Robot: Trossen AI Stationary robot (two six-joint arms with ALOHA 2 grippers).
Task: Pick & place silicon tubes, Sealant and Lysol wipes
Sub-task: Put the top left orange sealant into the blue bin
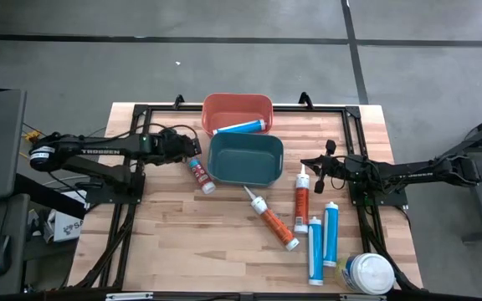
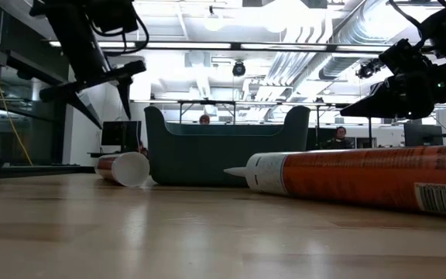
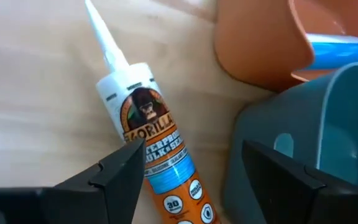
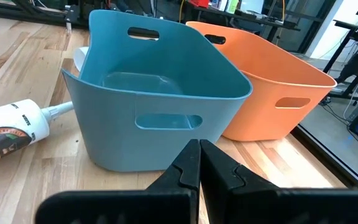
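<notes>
My left gripper [image 1: 191, 150] is open and hovers over an orange-and-white Gorilla sealant tube [image 1: 201, 174] that lies on its side on the table, left of the blue bin [image 1: 245, 159]. In the left wrist view the fingers [image 3: 185, 177] stand on either side of the tube [image 3: 151, 146] without touching it. My right gripper [image 1: 312, 163] is shut and empty, right of the blue bin, and shows in its wrist view [image 4: 199, 165]. A blue tube [image 1: 243, 127] lies in the orange bin [image 1: 238, 107]. The Lysol wipes canister [image 1: 366, 272] stands at the near right.
Two orange tubes [image 1: 301, 199] [image 1: 272, 219] and two blue tubes [image 1: 315, 249] [image 1: 331, 232] lie on the table in front of the right arm. The blue bin holds nothing that I can see. Dark frame rails [image 1: 141, 109] run along the table's far and side edges.
</notes>
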